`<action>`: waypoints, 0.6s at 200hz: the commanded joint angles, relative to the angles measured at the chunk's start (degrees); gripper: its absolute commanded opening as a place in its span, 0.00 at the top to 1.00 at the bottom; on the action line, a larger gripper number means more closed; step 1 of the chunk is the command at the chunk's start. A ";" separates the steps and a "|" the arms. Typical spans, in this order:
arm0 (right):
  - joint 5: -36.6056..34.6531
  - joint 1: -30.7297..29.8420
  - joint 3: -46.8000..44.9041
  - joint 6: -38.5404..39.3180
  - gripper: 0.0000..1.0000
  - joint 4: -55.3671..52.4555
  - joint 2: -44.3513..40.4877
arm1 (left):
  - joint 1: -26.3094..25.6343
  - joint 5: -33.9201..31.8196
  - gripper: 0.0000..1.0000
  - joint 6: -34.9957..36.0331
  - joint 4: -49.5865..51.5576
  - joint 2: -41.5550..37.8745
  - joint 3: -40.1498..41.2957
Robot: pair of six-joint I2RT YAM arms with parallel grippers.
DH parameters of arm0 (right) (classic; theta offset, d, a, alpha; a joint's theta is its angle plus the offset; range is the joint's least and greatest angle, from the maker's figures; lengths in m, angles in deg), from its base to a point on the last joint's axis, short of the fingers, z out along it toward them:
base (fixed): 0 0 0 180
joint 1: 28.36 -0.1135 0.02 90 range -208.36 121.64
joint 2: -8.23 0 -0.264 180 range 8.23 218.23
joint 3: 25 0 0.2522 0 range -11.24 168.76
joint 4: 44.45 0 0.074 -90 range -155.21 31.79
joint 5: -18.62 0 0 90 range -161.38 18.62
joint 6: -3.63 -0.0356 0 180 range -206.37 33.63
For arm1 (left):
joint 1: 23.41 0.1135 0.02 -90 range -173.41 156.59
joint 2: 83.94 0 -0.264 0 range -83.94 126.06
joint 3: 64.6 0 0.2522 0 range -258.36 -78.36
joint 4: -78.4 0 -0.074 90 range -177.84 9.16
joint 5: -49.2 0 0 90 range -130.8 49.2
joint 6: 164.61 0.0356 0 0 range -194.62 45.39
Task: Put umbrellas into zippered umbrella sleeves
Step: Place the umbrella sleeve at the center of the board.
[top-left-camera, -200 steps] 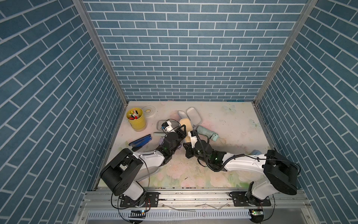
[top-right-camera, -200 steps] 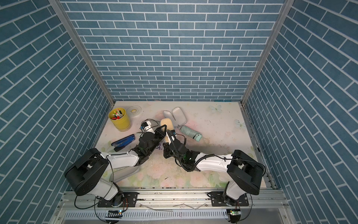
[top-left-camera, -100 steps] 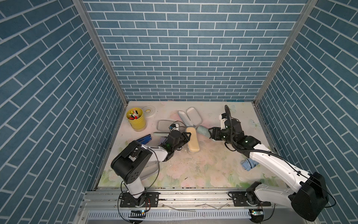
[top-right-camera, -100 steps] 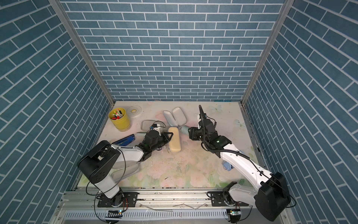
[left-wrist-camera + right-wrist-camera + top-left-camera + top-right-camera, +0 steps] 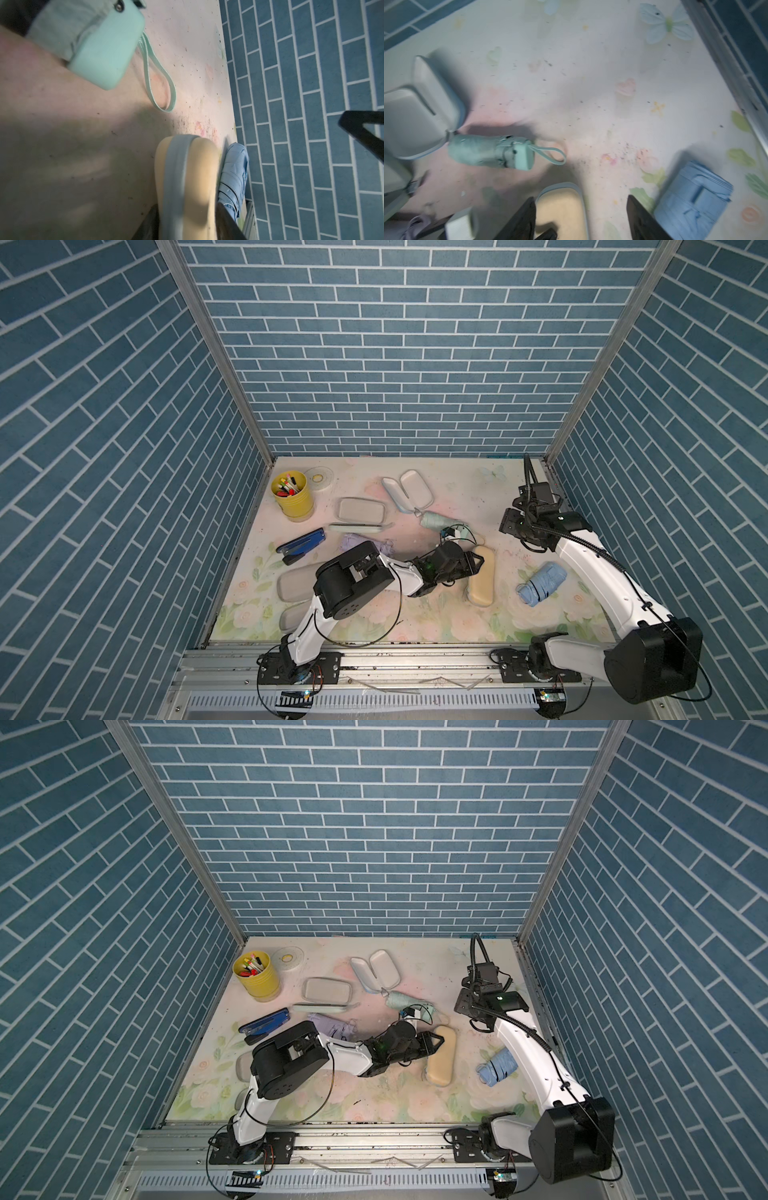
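Left gripper (image 5: 477,563): reaches in low from the left and sets its fingers (image 5: 228,227) either side of the beige sleeve (image 5: 482,583), toward its far end; jaws apart, yet pressing or merely flanking, cannot tell. That sleeve: lies closed on the floral table (image 5: 436,622), right of centre, lengthwise near to far.

Right gripper (image 5: 580,197): hangs raised at the far right, jaws spread wide, nothing between them.

Mint umbrella (image 5: 435,522): lies just far of the left wrist, tip at the edge of a blue-rimmed open sleeve (image 5: 409,491) at far centre, loop trailing right.

Light blue umbrella (image 5: 542,585): lies right of the beige sleeve, apart from it, beside the right arm (image 5: 590,564).

Lilac umbrella (image 5: 357,541): sits left of centre, partly hidden by the left arm (image 5: 399,572), just near of the open mint sleeve (image 5: 359,510).

Fourth sleeve (image 5: 297,580): shows pale grey at near left, partly under the left arm.

Yellow cup (image 5: 292,499) and blue stapler (image 5: 301,546): sit at the left edge.
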State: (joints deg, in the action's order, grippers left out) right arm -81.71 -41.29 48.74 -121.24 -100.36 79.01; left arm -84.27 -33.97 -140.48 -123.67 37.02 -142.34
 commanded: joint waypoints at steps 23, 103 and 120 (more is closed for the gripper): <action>-3.42 4.21 -4.95 -5.85 0.27 -8.86 -1.16 | 1.84 -0.27 0.15 10.37 19.37 -9.15 0.03; 4.34 -19.85 1.65 2.04 0.29 4.88 11.03 | 17.89 -18.72 0.01 32.47 55.41 -46.85 13.52; 6.74 -25.42 7.50 7.98 0.29 9.90 17.28 | 26.22 -16.23 0.01 33.17 58.33 -53.54 17.12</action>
State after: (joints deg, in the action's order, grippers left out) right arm -78.80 -60.78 49.55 -120.74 -99.10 89.90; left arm -66.77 -46.97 -112.04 -79.37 -10.84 -130.52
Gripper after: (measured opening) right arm 0.711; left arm 0.994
